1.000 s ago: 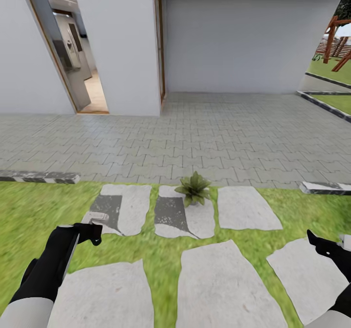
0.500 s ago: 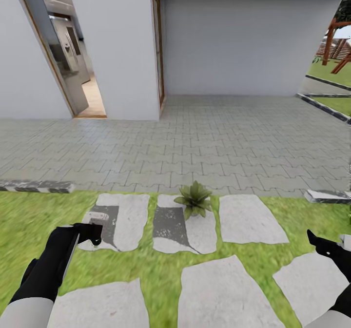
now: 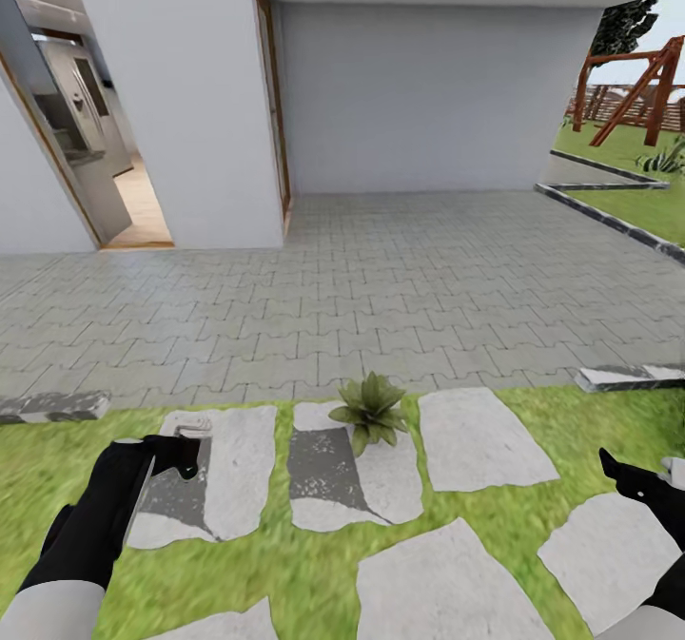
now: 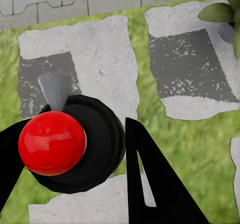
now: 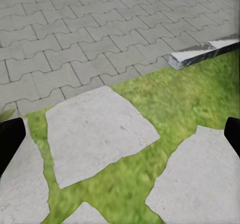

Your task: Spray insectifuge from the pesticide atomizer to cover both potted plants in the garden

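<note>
One potted plant [image 3: 369,410] sits on a stepping stone [image 3: 354,474]. Two grippers show, the left gripper [image 3: 181,454] and the right gripper [image 3: 618,474]. One atomizer [image 4: 52,143].

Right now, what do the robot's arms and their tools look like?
Both arms are glossy black with pale grey-white sleeves nearer the body. The left tool has short, pointed black fingers; close up they are flat, wedge-shaped black fingers. The right tool is black and pointed too. No cables or markings show.

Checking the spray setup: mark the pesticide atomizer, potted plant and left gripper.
pesticide atomizer [image 4: 51,142]: left wrist view, red collar.
potted plant [image 3: 369,408]: head view, leaf rosette.
left gripper [image 3: 186,456]: head view, between fingers.
</note>
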You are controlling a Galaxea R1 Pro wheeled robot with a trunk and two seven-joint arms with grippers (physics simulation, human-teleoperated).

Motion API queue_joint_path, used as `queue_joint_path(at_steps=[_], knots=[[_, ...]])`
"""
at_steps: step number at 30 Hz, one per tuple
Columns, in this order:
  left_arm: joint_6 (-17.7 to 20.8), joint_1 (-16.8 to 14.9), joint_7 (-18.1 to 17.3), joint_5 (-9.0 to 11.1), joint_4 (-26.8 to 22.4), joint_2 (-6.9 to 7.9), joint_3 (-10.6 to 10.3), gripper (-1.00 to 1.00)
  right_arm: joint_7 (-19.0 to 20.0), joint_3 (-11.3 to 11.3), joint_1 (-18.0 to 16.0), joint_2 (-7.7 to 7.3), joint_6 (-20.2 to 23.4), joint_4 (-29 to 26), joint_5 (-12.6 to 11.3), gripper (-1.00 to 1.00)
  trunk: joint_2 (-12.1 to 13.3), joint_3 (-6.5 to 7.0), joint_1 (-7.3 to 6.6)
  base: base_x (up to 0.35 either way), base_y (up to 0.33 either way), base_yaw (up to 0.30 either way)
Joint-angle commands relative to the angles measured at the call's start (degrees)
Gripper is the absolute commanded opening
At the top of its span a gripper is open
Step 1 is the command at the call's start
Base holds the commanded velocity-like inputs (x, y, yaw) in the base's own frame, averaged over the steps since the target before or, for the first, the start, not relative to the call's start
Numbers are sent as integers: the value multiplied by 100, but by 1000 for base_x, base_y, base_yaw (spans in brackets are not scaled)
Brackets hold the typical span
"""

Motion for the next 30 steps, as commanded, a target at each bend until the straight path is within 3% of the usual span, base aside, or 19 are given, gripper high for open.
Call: queue_joint_path(at_steps=[1,12,30], knots=[[14,-4,-57,-61,-5,1,7,-100,39,-13,-12,5,26,-14,22,100,-11,-5,7,294,239,-222],[15,-4,-57,-61,-7,1,8,-100,39,-13,-12,5,26,-14,19,100,-11,62,7,284,250,-210],[12,-4,-57,-61,-7,1,7,-100,39,-13,-12,5,26,-14,20,100,-11,71,7,223,292,-18]])
